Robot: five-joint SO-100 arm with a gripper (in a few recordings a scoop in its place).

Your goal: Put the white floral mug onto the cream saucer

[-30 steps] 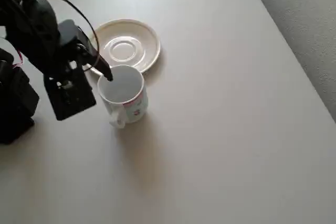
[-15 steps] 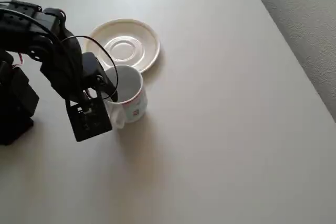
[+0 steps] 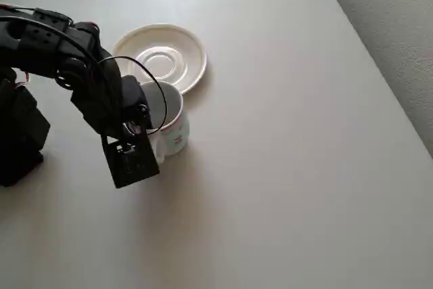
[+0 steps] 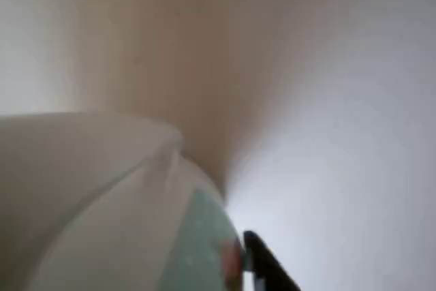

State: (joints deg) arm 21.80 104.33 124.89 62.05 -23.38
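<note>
While off saucer [image 3: 186,55], mug [image 3: 170,121] empty.

Standing upright on the table [image 3: 284,167] just below the saucer [image 3: 162,55], nearly touching its rim, with the black gripper [image 3: 139,123] hanging over the left rim and hiding the fingers: the mug [image 3: 170,123], red marks showing.
</note>
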